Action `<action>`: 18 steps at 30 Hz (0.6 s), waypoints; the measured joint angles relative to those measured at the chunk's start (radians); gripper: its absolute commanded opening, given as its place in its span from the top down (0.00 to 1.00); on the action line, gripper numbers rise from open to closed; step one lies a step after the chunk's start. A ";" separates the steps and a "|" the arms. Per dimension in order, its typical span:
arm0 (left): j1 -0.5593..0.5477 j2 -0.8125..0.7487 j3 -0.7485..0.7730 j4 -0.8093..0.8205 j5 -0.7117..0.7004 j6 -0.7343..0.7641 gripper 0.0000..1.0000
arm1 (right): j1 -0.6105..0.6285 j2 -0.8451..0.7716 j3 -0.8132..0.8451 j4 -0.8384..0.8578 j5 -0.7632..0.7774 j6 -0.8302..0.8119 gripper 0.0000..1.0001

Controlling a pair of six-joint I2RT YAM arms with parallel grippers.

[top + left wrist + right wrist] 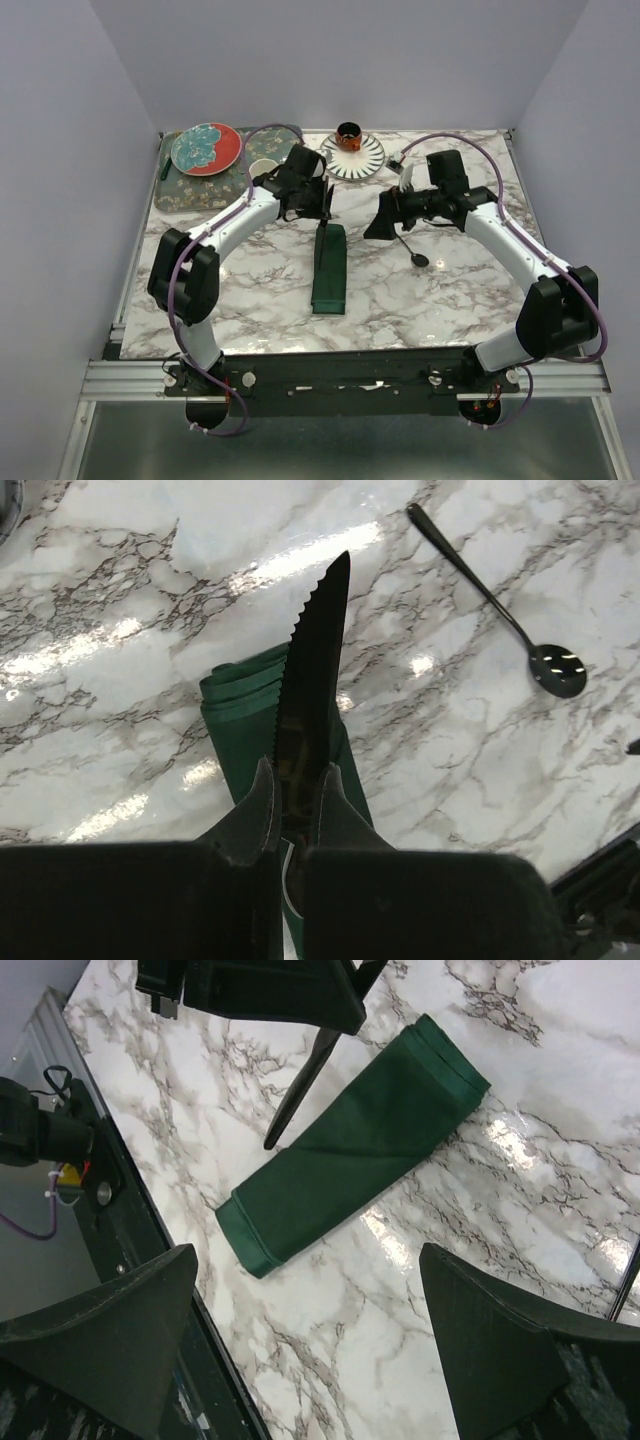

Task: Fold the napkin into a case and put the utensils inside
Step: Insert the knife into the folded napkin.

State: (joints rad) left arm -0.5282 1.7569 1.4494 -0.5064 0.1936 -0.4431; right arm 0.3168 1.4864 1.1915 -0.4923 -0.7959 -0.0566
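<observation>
- Two end effectors: the left end effector [298, 780] pinches the black knife [315, 670], the right end effector [308, 1260] is spread and empty.
- Case [329, 265] lies flat on the counter [250, 290] between the arms, long axis near-to-far.
- Knife tip points away past the case's far end; the left arm is nearer.

dark green case [329, 268], black knife [315, 660] (kinda matte), white table [450, 300] with grey marble veins, red-and-teal plate [206, 148] at far left corner

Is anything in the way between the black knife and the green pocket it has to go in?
Nothing visible is in the way. The left gripper holds the knife over the case, with no thing between them. The spoon lies off to the side, apart from both.
</observation>
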 measured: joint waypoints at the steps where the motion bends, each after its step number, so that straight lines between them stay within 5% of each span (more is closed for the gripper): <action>1: -0.008 0.016 0.000 -0.005 -0.023 0.001 1.00 | 0.000 0.000 -0.003 -0.005 0.003 -0.004 0.00; 18: -0.011 0.133 0.020 0.026 -0.134 -0.051 1.00 | -0.010 -0.034 -0.023 -0.030 0.050 -0.033 0.00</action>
State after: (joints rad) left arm -0.5392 1.8896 1.4696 -0.4808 0.0597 -0.4946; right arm 0.3073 1.4528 1.1690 -0.5220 -0.7464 -0.0895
